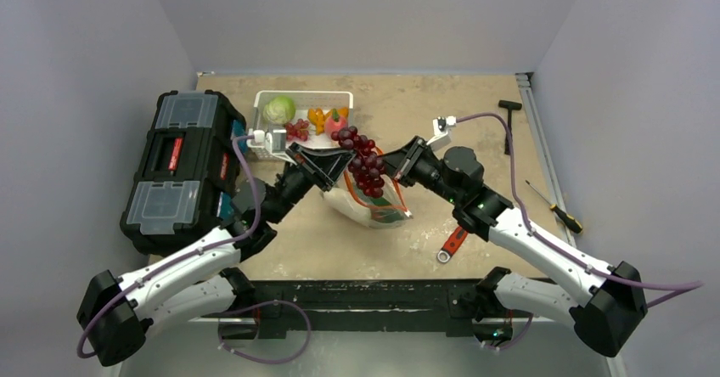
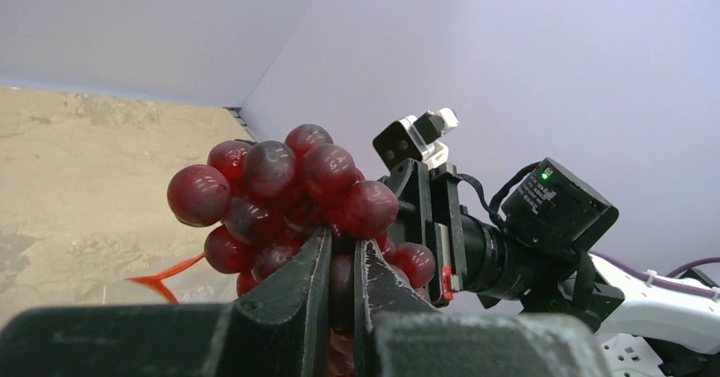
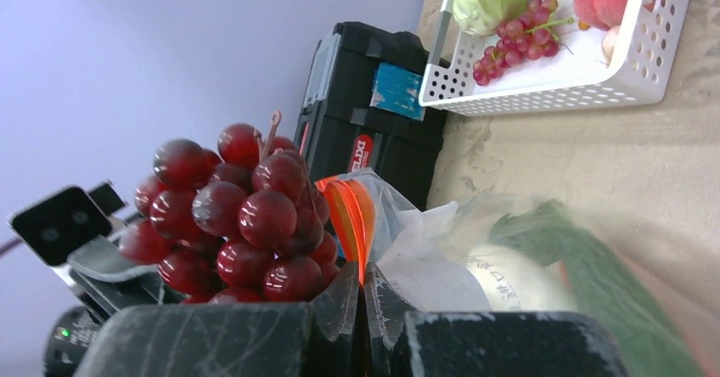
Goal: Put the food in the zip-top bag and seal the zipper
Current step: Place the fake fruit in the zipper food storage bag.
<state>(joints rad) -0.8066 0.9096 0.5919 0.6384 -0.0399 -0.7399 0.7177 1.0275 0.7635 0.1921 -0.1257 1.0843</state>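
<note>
A tan, scuffed table (image 1: 475, 114) sits between pale lilac walls. The left jaws are nearly closed, pinching the underside of a bunch of dark red grapes (image 2: 280, 190), which is lifted off the table above the mouth of the bag (image 1: 378, 211) near the table's centre. The right jaws are fully closed on the orange-red zipper (image 3: 352, 220) at the bag's rim, holding the mouth up beside the grapes. Inside the clear bag lie a white radish (image 3: 509, 284) and something green. At 11 o'clock from the bag stands a white basket (image 1: 340, 97) with a green cabbage (image 1: 278, 109), a smaller grape sprig (image 1: 297, 128) and a pink peach (image 1: 336, 125). A black toolbox (image 1: 178, 169) is at 9 o'clock, a red-handled wrench (image 1: 452, 243) at 4 o'clock, a hammer (image 1: 509, 122) at 2 o'clock and a screwdriver (image 1: 556, 209) at 3 o'clock.
</note>
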